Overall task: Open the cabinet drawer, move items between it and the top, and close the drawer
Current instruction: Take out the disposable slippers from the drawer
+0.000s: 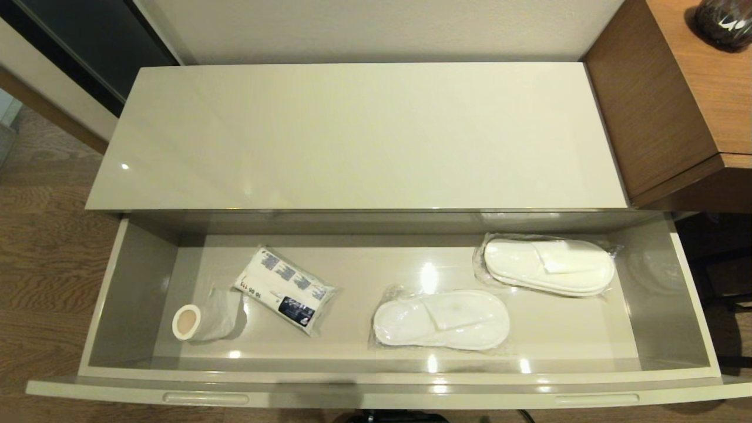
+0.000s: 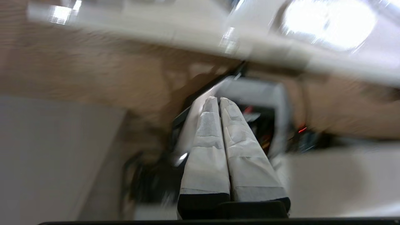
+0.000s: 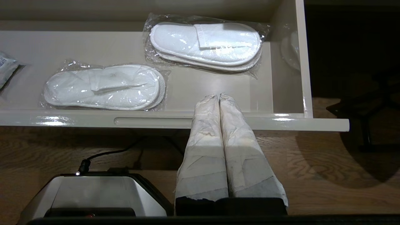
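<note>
The cabinet drawer stands pulled wide open below the bare glossy top. Inside lie a white bundle with blue print, a wrapped white roll at its left, and two packs of white slippers. Neither arm shows in the head view. My right gripper is shut and empty, low in front of the drawer's front edge, with the slipper packs beyond it. My left gripper is shut and empty, in a blurred view of floor and my base.
A brown wooden unit adjoins the cabinet on the right, with a dark object on it. My grey base and a black cable sit on the wood floor under the drawer front. A dark stand is at the right.
</note>
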